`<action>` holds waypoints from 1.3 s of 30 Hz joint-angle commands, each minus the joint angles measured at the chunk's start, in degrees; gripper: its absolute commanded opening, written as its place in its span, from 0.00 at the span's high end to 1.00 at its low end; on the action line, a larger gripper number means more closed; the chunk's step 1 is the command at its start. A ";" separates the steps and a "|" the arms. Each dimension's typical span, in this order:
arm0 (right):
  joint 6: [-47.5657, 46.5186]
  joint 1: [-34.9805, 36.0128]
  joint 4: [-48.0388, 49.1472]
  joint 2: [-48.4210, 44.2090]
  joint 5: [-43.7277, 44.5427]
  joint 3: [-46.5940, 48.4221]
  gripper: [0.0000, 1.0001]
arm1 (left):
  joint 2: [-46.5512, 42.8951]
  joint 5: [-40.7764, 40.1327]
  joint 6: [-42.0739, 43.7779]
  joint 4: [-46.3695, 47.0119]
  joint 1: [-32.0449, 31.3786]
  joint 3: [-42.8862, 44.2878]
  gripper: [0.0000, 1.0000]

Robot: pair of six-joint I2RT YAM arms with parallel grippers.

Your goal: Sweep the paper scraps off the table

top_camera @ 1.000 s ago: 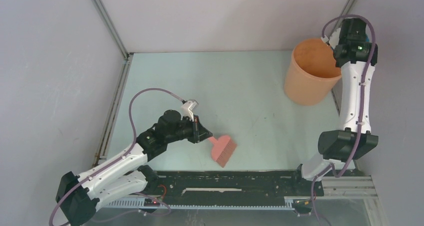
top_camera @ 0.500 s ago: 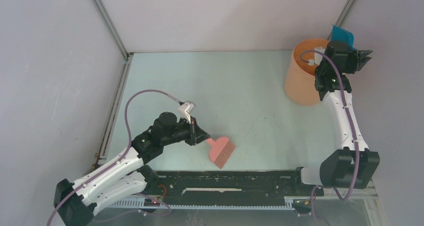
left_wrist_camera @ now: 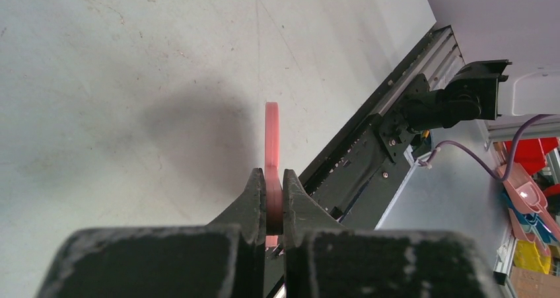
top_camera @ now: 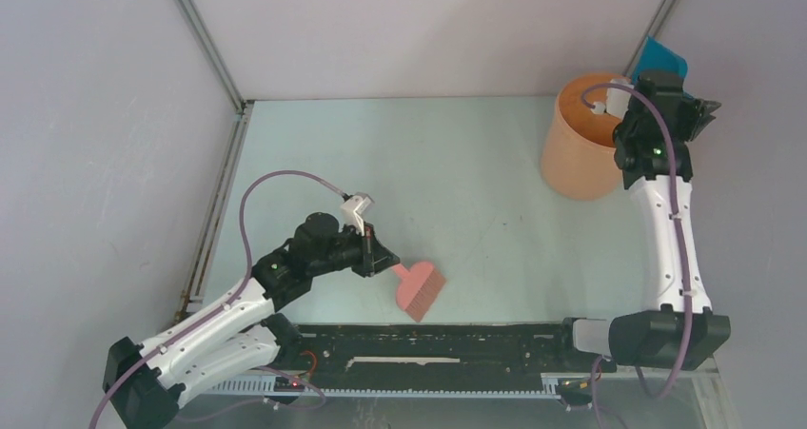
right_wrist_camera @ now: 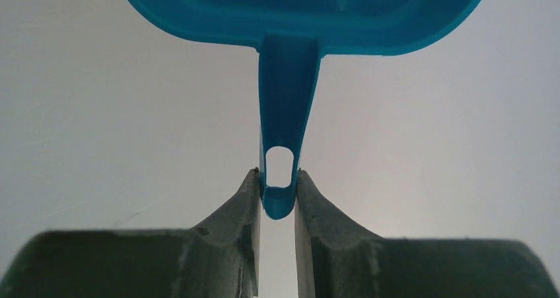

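Note:
No paper scraps show on the pale mint-green table (top_camera: 400, 153) in any view. My left gripper (top_camera: 385, 256) is shut on the handle of the pink hand brush (top_camera: 421, 286), which is held above the table near its near edge; the handle also shows edge-on in the left wrist view (left_wrist_camera: 271, 146). My right gripper (top_camera: 678, 91) is shut on the handle of the blue dustpan (top_camera: 663, 58), held high at the far right beside the orange bucket (top_camera: 579, 158). The right wrist view shows the dustpan (right_wrist_camera: 304, 14) against the grey wall, its handle (right_wrist_camera: 280, 172) between the jaws.
The orange bucket stands at the table's far right corner. A black rail (top_camera: 428, 345) runs along the near edge. Grey walls enclose the table at the left, back and right.
My right arm rose slightly and turned beside the bucket, and the blue dustpan came into fuller sight above the wrist. My left gripper drew the brush slightly nearer and left.

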 commanded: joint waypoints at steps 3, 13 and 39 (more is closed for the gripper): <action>33.47 4.89 -31.79 -2.66 -9.70 16.86 1.00 | 0.30 -1.34 -0.46 2.37 -0.21 2.03 1.00; 58.90 17.11 -55.16 -9.34 -33.88 9.76 1.00 | 4.49 -3.89 -5.19 6.99 -0.14 2.71 1.00; 51.79 25.30 -51.26 -22.35 -55.79 -40.59 0.70 | 18.56 -7.42 -21.99 25.91 -0.20 -8.57 0.96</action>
